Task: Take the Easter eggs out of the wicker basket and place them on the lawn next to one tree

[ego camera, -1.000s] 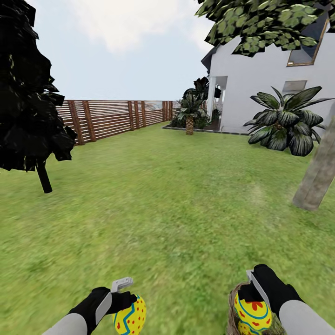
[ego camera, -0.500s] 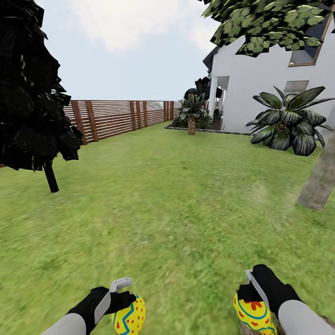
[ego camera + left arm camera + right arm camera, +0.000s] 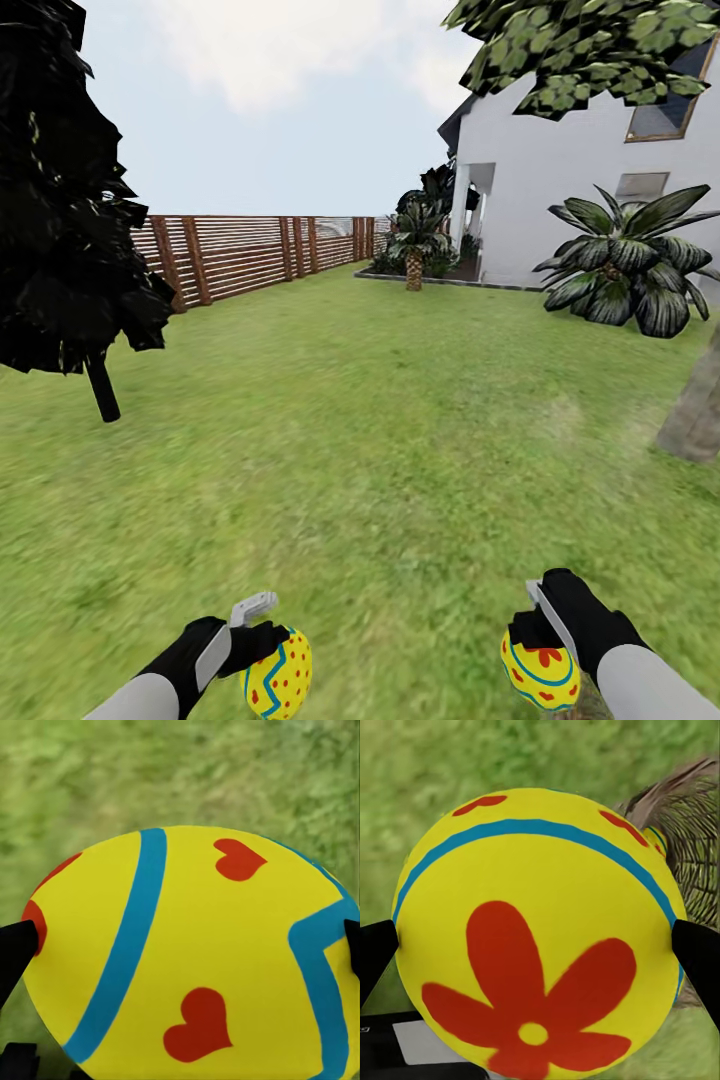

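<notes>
We see the lawn spreading wide from near to far, closed on the far left by a brown slat fence and on the far right by a white house. A dark-leaved tree stands at the left on a thin trunk. At the right edge rises the thick grey-brown trunk of a tree, its bright green leaves hanging over the house. A big spiky plant sits by the house wall, and a smaller palm stands farther off.

Near us, the left tool is closed around 1 egg, held above the grass; in the left wrist view the egg sits between the 2 dark fingertips, showing blue bands and red hearts. The right tool is clamped on a 2nd egg at the near right. In the right wrist view that egg carries a red flower mark, and the basket lies just behind it on the grass, with a sliver of a 3rd egg at its rim.
</notes>
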You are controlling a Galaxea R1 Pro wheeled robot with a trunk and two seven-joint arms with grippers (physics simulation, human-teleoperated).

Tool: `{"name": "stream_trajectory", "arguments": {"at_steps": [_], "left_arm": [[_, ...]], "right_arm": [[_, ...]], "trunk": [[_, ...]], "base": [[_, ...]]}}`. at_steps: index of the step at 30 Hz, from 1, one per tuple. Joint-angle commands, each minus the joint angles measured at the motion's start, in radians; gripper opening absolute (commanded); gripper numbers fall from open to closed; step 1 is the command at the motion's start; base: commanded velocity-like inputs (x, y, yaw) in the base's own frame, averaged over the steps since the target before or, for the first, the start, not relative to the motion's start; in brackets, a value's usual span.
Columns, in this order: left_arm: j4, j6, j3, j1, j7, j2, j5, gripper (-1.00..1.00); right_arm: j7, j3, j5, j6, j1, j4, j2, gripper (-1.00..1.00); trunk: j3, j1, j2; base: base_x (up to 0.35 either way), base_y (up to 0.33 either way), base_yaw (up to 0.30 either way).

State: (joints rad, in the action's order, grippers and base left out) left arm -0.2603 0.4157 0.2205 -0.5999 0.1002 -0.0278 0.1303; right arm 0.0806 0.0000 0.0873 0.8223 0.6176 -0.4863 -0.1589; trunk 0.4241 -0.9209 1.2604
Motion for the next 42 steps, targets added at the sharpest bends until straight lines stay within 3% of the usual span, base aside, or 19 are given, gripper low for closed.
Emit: {"name": "stream_trajectory", "arguments": {"at_steps": [1,9,19,22,24,42], "left_arm": [[-0.002,0.008,0.002,0.0,-0.001,0.001,0.011,-1.0],[-0.002,0.008,0.002,0.0,-0.001,0.002,0.011,-1.0],[-0.003,0.008,0.002,-0.001,0.0,0.002,0.012,-1.0],[-0.01,0.008,0.002,0.0,0.011,0.026,0.012,-1.0],[-0.011,0.009,0.001,0.0,0.021,0.029,0.012,-1.0],[-0.01,0.009,-0.002,0.0,0.023,0.024,0.011,-1.0]], "right_arm": [[0.008,0.0,0.009,0.005,0.0,-0.002,0.0,-1.0],[0.008,0.0,0.009,0.005,0.0,-0.002,0.001,-1.0],[0.008,0.0,0.009,0.006,0.0,-0.002,-0.001,-1.0],[0.008,0.0,0.01,0.006,0.0,-0.002,0.0,-1.0],[0.008,0.0,0.009,0.006,0.0,-0.002,0.0,-1.0],[0.008,0.001,0.009,0.005,0.0,-0.001,-0.002,-1.0]], "trunk": [[0.001,-0.001,0.001],[0.001,-0.001,0.001],[0.001,-0.001,0.001],[0.001,-0.001,0.001],[0.001,-0.001,0.001],[0.001,-0.001,0.001]], "base": [[0.335,0.001,0.0],[0.334,0.011,0.0],[0.275,0.232,0.0],[0.266,0.236,0.0],[0.282,0.214,0.0],[0.315,0.156,0.0]]}}
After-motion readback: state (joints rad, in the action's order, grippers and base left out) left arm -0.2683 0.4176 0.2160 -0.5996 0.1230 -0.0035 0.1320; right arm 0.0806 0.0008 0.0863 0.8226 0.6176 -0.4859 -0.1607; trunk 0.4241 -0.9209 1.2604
